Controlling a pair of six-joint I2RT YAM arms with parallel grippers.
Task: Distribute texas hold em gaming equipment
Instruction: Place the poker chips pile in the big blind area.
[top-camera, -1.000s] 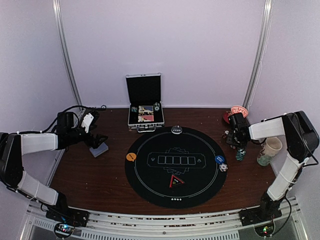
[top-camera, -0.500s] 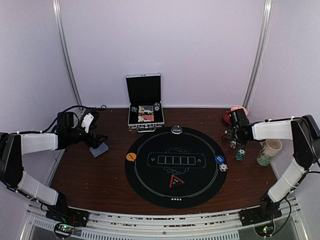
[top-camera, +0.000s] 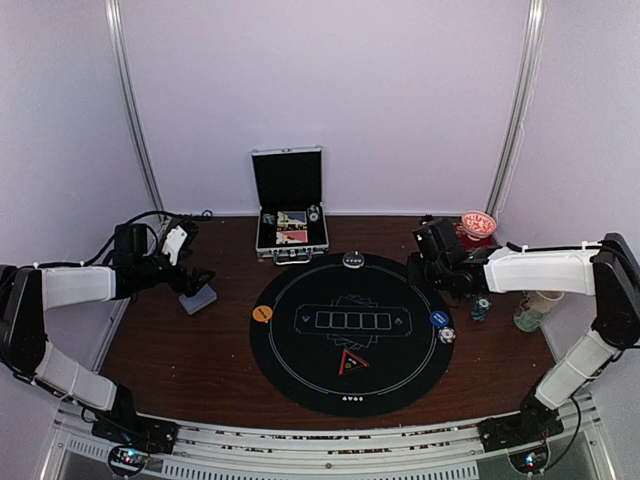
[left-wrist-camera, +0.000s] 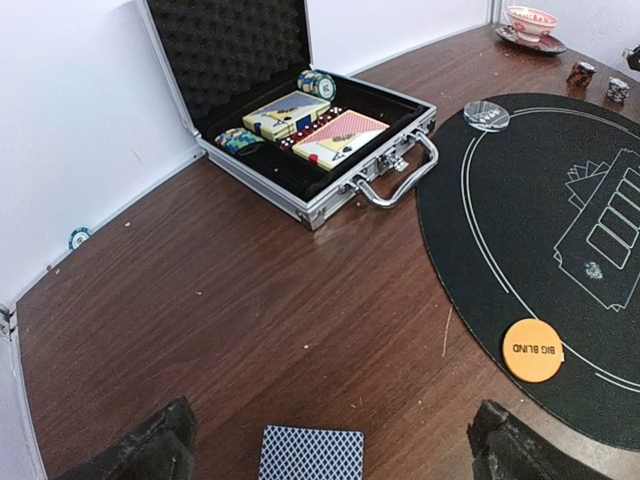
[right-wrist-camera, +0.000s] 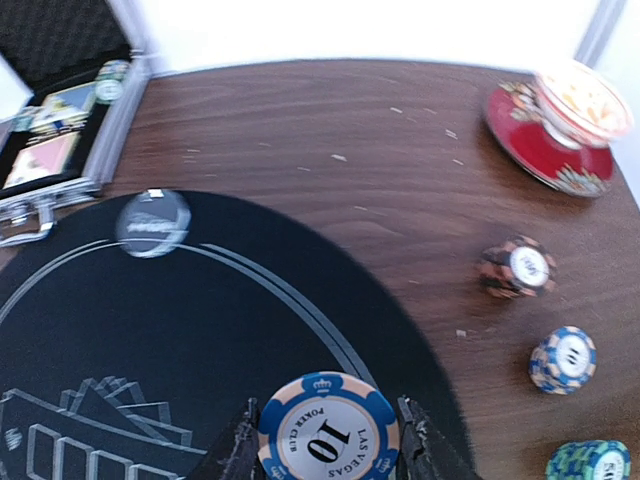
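Midway: right jaws are pinching a chip (right-wrist-camera: 328, 428) over the mat (right-wrist-camera: 150, 350), left jaws are hanging spread above cards (left-wrist-camera: 311, 455) — case (left-wrist-camera: 250, 178) is holding more.

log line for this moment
right gripper: jaws shut on 10 chip over mat edge | left gripper: jaws open above cards

Dark wood-grain table (left-wrist-camera: 250, 300) — silver metal case (left-wrist-camera: 330, 200), matt blk mat (left-wrist-camera: 500, 230).
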